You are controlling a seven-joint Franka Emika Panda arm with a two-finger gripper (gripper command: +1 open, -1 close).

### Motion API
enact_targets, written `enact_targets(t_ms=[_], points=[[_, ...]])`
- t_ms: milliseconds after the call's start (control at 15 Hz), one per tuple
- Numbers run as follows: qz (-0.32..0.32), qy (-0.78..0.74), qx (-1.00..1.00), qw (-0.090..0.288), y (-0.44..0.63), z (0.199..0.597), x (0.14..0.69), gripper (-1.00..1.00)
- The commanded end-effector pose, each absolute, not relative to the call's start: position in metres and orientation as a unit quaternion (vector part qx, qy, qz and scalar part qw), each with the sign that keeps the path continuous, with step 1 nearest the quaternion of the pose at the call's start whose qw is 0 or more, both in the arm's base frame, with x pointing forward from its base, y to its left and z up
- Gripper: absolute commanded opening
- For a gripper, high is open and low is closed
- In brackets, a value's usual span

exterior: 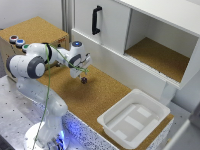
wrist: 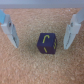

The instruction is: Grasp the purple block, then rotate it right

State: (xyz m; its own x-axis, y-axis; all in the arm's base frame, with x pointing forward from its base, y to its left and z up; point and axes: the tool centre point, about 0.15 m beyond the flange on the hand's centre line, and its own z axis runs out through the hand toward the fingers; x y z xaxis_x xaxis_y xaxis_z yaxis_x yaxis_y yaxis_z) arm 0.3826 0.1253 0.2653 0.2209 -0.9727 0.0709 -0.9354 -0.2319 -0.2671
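Note:
The purple block [wrist: 47, 43] is a small dark cube with a yellow curved mark on its top, lying on the cork surface. In the wrist view it sits between my two fingers [wrist: 70, 31], slightly nearer one of them, with gaps on both sides. My gripper [wrist: 40, 45] is open and empty. In the exterior view the gripper [exterior: 82, 74] hangs just over the block [exterior: 84, 80], near the foot of the white cabinet.
A white tray [exterior: 150, 107] stands on the cork at the exterior view's right. A white cabinet with a black handle [exterior: 96, 20] and an open compartment [exterior: 160, 55] stands behind. Round coloured buttons [exterior: 16, 41] sit on a raised cork box at the left.

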Motion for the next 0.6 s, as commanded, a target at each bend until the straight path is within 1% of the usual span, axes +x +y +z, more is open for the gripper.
enact_targets(t_ms=[0,67,133,200,267,333,467,533], points=[[-0.018,0.459,-0.885,0.078,0.130,0.310,0.369,1.00],[0.002,0.411,-0.910,0.059,0.132,0.314,0.368,1.00],[0.034,0.365,-0.929,0.042,0.132,0.311,0.367,1.00],[0.048,0.333,-0.941,0.036,0.132,0.306,0.361,1.00],[0.077,0.270,-0.960,-0.010,0.137,0.300,0.359,1.00],[0.113,0.199,-0.971,-0.071,0.145,0.290,0.360,1.00],[0.091,0.091,-0.991,-0.039,0.143,0.270,0.351,1.00],[0.094,0.056,-0.994,-0.032,0.136,0.254,0.347,1.00]])
